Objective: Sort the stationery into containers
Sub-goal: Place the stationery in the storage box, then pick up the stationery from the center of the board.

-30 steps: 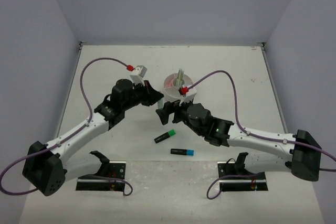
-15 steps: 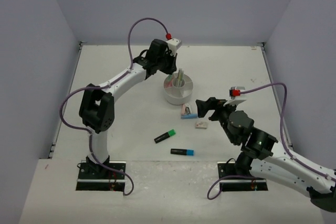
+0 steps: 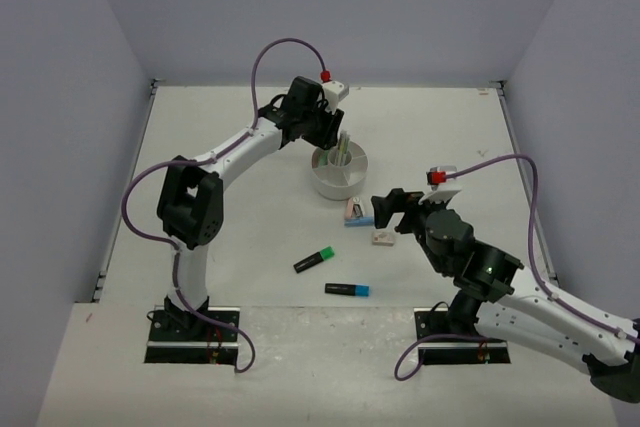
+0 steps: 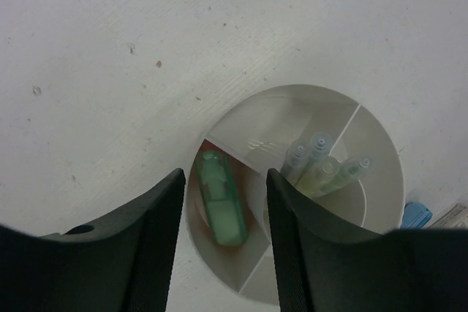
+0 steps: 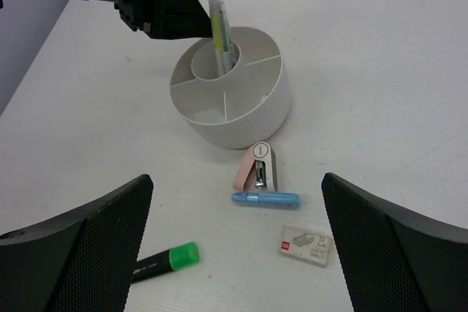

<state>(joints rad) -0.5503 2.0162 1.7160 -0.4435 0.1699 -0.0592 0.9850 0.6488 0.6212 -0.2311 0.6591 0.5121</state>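
The round white organiser (image 3: 338, 179) stands mid-table. Several pale pens (image 4: 322, 172) stand in its central cup. A mint item (image 4: 219, 199) lies in one wedge compartment. My left gripper (image 3: 325, 134) hovers over the organiser's far side, open and empty (image 4: 224, 178). My right gripper (image 3: 386, 209) is wide open and empty (image 5: 235, 178), facing the organiser (image 5: 227, 89) from the near right. In front of it lie a pink stapler (image 5: 257, 167), a blue marker (image 5: 265, 199), a small pale packet (image 5: 305, 243) and a green highlighter (image 5: 157, 263). A blue highlighter (image 3: 347, 289) lies nearer the bases.
The green highlighter (image 3: 314, 260) lies left of my right arm. The stapler (image 3: 353, 208), blue marker (image 3: 360, 220) and packet (image 3: 382, 238) cluster just below the organiser. Grey walls enclose the table on three sides.
My left arm has swung from the table's middle up over the organiser. My right arm has drawn back to the right, uncovering the stapler, blue marker and packet.
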